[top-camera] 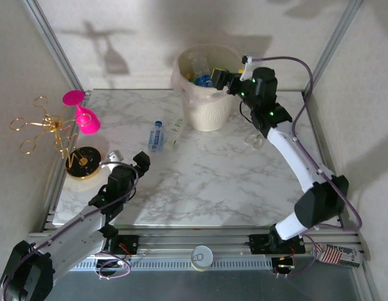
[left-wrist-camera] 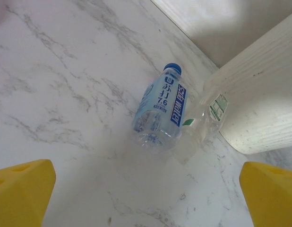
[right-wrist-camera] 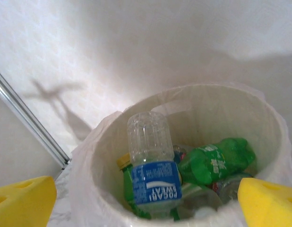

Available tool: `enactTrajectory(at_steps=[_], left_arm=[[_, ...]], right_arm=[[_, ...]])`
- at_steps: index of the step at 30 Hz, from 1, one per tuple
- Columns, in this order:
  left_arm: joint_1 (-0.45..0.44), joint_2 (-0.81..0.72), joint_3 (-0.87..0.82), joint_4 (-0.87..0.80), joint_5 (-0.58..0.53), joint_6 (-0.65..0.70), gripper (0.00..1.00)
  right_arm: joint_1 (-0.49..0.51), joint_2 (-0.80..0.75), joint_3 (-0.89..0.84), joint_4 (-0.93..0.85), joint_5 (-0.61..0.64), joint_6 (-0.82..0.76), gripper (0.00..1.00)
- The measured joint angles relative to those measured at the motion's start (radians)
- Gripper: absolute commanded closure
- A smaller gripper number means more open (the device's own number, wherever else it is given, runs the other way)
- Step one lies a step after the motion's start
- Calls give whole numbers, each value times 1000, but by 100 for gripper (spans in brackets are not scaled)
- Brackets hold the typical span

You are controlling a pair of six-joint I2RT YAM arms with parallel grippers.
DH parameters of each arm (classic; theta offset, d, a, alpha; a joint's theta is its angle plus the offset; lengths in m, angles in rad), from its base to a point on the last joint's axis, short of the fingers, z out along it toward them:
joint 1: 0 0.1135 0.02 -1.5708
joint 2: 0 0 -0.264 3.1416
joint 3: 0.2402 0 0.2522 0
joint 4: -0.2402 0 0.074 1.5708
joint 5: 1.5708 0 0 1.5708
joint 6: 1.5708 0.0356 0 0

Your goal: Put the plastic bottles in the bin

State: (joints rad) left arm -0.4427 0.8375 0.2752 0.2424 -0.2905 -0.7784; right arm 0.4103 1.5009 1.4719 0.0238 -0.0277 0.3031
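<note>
Left end effector [top-camera: 127, 158]: released, empty | blue-label bottle [left-wrist-camera: 160, 111]: lying on tabletop [top-camera: 213, 182] just ahead of me, long axis pointing away, cap far | right end effector [top-camera: 220, 80]: released above bin [top-camera: 206, 116], farther from the bottle

Both arms are the same build, pretty clean looking: the left arm [top-camera: 75, 232] at lower left and the right arm [top-camera: 288, 147] have smooth white shells with chunky black joint housings. A thin purple cable [top-camera: 309, 75] loops along the right one, and small green lights [top-camera: 268, 115] glow on its black wrist. The left end effector [left-wrist-camera: 146, 198] and right end effector [right-wrist-camera: 146, 203] both have blocky bright yellow pads [left-wrist-camera: 23, 189].
</note>
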Motion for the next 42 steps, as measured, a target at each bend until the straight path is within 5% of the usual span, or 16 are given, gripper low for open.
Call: enactTrajectory(at_steps=[9,18,31,42], left_arm=[[40,228,198,10,18,124,0],[127,508,408,-37,151,257,0],[130,853,645,-149,231,352,10],[143,989,728,-185,231,369,13]], right_arm=[[14,-256,-474,89,-30,53,1],[27,-440,-805,144,-48,167,1],[38,-436,-845,229,-56,226,1],[40,-445,-883,241,-55,237,1]])
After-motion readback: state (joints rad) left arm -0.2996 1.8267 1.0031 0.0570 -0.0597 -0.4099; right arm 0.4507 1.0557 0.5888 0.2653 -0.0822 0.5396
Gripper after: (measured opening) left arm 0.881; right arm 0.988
